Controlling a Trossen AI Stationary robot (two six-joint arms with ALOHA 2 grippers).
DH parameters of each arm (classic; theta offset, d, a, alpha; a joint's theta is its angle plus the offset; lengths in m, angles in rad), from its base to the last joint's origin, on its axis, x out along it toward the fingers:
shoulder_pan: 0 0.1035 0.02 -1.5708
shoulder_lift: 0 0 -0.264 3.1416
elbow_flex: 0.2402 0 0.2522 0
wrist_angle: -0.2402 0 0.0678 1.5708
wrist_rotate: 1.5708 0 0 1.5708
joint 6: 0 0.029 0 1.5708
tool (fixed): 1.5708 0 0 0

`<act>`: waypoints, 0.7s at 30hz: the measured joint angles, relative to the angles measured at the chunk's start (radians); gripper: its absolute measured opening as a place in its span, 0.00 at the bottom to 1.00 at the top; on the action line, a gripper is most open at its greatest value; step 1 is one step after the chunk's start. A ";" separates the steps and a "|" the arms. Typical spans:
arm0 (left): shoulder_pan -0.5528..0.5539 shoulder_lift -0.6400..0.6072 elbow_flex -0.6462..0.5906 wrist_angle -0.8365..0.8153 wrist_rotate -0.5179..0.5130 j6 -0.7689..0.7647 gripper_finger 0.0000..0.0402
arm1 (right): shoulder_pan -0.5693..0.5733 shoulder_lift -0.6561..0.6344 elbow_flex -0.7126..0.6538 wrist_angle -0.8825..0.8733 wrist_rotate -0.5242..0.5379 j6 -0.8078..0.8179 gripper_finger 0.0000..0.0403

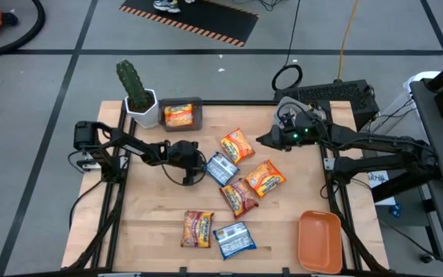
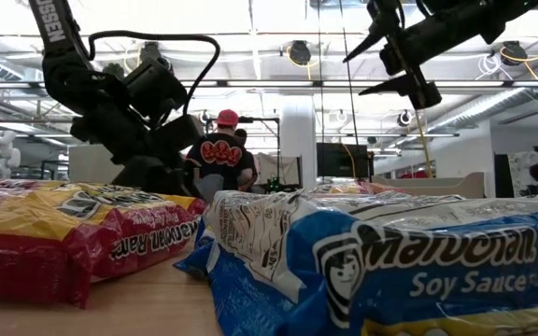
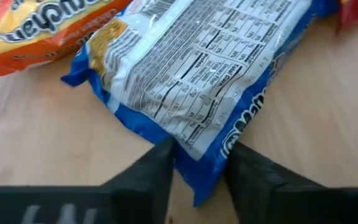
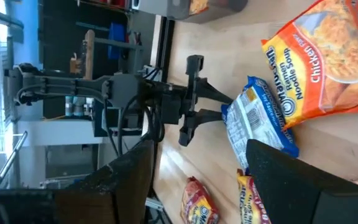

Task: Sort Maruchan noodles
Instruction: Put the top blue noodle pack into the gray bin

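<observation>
At mid-table, your left gripper (image 1: 204, 165) was down on the wood with its fingers (image 3: 149, 180) narrowed around the edge of the blue-white soy sauce packet (image 1: 221, 168), lying label-down; they looked to be pinching that edge, though you couldn't call it a firm hold yet. Your right gripper (image 1: 261, 141) hung in the air over the far right side, jaws wide, carrying nothing.

Sorting was barely begun, by my read. One orange packet sat in the grey bin (image 1: 197, 121) beside the cactus pot (image 1: 141, 108). Six packets lay loose on the table: two orange chicken packets (image 1: 237, 145) and (image 1: 265, 178), a red one (image 1: 239, 195), the blue one in hand, plus a red (image 1: 198, 228) and a blue (image 1: 232, 238) at the near edge. The orange tray (image 1: 319, 241) held nothing.
</observation>
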 joint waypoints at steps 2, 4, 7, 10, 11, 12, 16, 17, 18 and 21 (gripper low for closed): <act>0.000 0.000 0.000 -0.006 0.008 0.000 0.23 | 0.028 0.000 0.000 0.022 0.041 0.007 0.62; -0.004 0.000 0.000 -0.005 0.009 -0.012 0.16 | 0.052 0.001 0.000 0.029 0.083 0.012 0.62; -0.005 -0.008 -0.001 0.001 -0.005 -0.062 0.09 | 0.084 0.002 0.000 0.028 0.119 0.018 0.62; -0.006 -0.009 -0.002 0.020 -0.016 -0.110 0.05 | 0.112 0.002 0.000 0.028 0.139 0.034 0.62; -0.007 -0.010 -0.002 0.023 -0.016 -0.122 0.04 | 0.121 0.002 0.000 0.028 0.145 0.036 0.62; -0.008 -0.010 -0.002 0.024 -0.014 -0.135 0.04 | 0.128 0.002 0.000 0.028 0.154 0.036 0.62; -0.008 -0.010 -0.002 0.027 -0.009 -0.174 0.04 | 0.151 0.002 0.000 0.028 0.167 0.017 0.62; -0.008 -0.013 -0.002 0.027 -0.008 -0.190 0.04 | 0.154 0.002 0.000 0.028 0.168 0.015 0.62; -0.008 -0.023 -0.002 0.022 -0.005 -0.208 0.04 | 0.155 0.002 0.000 0.028 0.168 0.013 0.62; -0.008 -0.055 -0.001 0.030 -0.001 -0.283 0.04 | 0.156 0.008 0.000 0.028 0.168 0.009 0.62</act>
